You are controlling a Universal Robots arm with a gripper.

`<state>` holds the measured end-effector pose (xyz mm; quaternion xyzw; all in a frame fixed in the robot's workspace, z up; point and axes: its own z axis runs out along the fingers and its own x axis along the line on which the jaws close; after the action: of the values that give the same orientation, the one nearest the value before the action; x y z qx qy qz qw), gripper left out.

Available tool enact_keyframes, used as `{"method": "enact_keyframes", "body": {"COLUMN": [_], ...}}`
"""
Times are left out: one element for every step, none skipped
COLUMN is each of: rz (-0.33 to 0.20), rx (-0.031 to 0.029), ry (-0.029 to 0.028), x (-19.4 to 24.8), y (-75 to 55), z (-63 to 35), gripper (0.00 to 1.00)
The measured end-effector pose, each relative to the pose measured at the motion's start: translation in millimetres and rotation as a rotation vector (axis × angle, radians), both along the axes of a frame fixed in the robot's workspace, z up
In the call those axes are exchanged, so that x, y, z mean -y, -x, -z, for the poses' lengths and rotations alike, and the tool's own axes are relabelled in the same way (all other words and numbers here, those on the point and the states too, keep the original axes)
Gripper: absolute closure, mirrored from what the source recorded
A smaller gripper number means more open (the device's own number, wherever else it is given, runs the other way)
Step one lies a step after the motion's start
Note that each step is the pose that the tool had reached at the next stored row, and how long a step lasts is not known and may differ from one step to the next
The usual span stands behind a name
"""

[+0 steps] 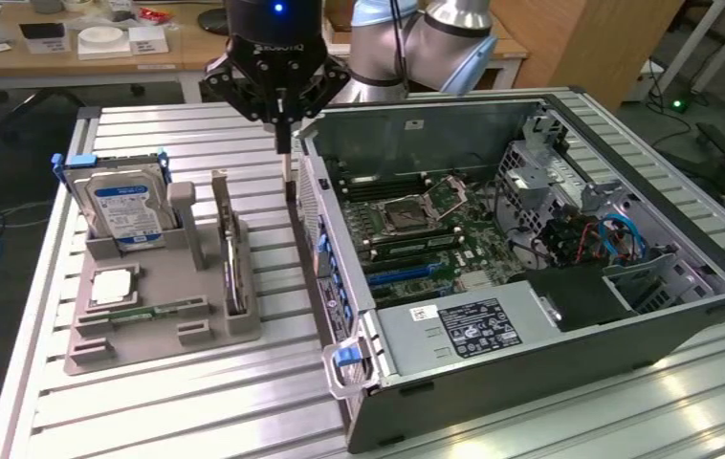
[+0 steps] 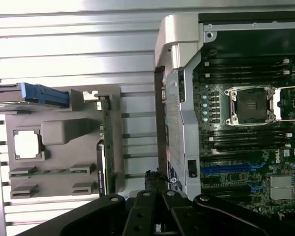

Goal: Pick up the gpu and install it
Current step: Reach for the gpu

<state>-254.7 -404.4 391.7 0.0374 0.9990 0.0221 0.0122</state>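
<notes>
the gpu (image 1: 230, 260) is a thin, flat, dark card standing on its long edge in a slot on the exterior view's right side of the grey holder (image 1: 145, 337). its silvery bracket (image 1: 220, 191) stands upright at the far end. it runs near to far, just beside the open computer case (image 1: 516, 378) and apart from it. nothing touches it but the holder. from the wrist view the gpu (image 2: 103, 152) is seen edge-on.

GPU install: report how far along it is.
Nothing looks done: the gpu stands on edge in the gray holder, untouched. In hand: the gripper hangs shut, apparently empty, above the table between the holder and the open computer case. Left: both the pickup and the install.
</notes>
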Motion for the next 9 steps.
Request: {"method": "enact_keyframes", "body": {"rz": [0.0,0.0,0.0,0.0,0.0,0.0,0.0,0.0,0.0], "rx": [0.0,0.0,-0.0001,-0.0001,-0.0001,-0.0001,-0.0001,-0.0001,-0.0001], "ry": [0.0,0.0,0.0001,0.0,0.0,0.0,0.0001,0.0,0.0], "x": [0.1,0.2,0.3,0.3,0.5,0.6,0.7,0.8,0.9], "y": [2.2,4.4,6.6,8.7,11.0,13.4,15.5,17.7,19.8], "z": [0.0,0.1,0.1,0.1,0.2,0.2,0.2,0.3,0.3], "gripper": [0.89,0.89,0.89,0.89,0.89,0.89,0.89,0.89,0.89]}}
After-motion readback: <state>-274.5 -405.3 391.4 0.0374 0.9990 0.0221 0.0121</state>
